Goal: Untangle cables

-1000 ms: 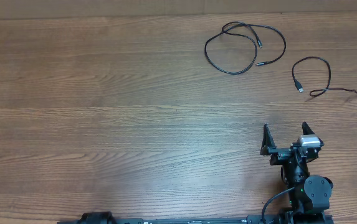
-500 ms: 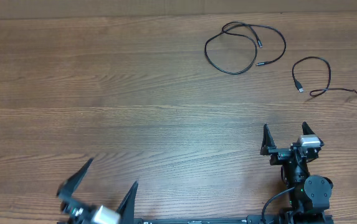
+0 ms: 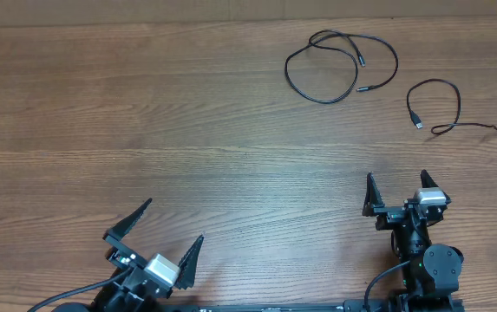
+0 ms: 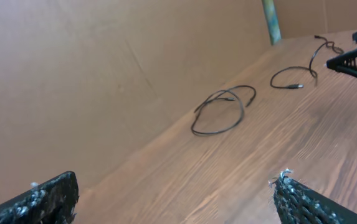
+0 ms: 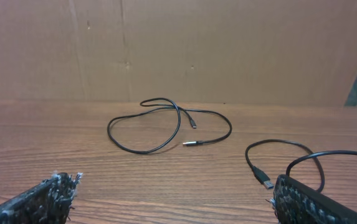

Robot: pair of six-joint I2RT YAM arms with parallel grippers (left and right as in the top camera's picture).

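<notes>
Left gripper (image 3: 174, 218) has swung into view opposite my right gripper (image 3: 396, 174), both with jaws spread ready to reach; the cables (image 5: 138, 151) look already separate, I think.

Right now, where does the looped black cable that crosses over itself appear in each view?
Overhead: the looped cable lies near the top, right of centre.
Left wrist: the looped cable lies at mid-frame, a little right of centre.
Right wrist: the looped cable lies at mid-frame, a little left of centre.
Shared landmark: the second cable lies to its right in every view.
</notes>
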